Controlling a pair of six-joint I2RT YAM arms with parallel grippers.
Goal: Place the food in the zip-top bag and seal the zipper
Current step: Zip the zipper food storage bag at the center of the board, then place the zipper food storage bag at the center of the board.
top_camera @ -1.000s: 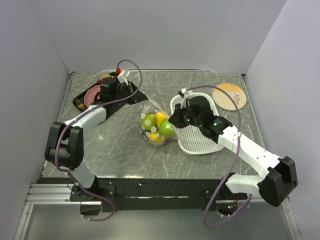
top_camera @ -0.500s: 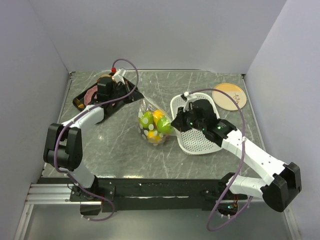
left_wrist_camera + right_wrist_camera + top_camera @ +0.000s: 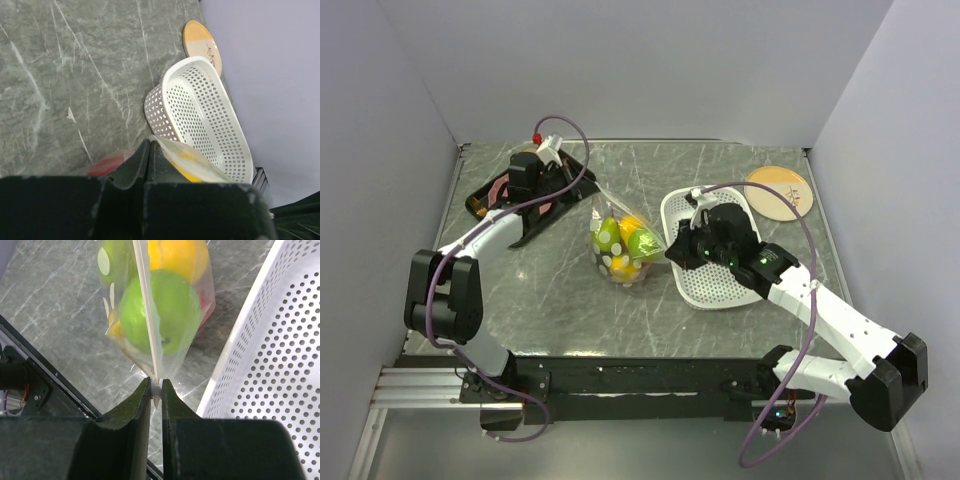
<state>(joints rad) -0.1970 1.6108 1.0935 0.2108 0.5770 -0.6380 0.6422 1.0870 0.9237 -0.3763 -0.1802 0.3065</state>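
The zip-top bag [image 3: 620, 248] is clear with white dots and hangs stretched between my two grippers over the middle of the table. Inside it is the food: a green apple [image 3: 160, 310], an orange citrus [image 3: 177, 255] and more fruit [image 3: 610, 238] behind. My left gripper [image 3: 592, 198] is shut on the bag's far left corner [image 3: 165, 146]. My right gripper [image 3: 156, 388] is shut on the near end of the zipper [image 3: 145, 305], a white strip running up the bag's top edge. In the top view the right gripper [image 3: 667, 252] sits over the left part of the basket.
A white perforated basket [image 3: 715, 275] lies right of the bag, under my right arm, and also shows as the basket [image 3: 210, 110] in the left wrist view. An orange plate [image 3: 778, 192] lies at the back right. A black tray [image 3: 495, 200] with a pink slice sits at the back left.
The left arm has drawn back to the left, pulling the bag a little leftward and more upright. The right gripper has moved slightly right and toward the front, still on the zipper end.
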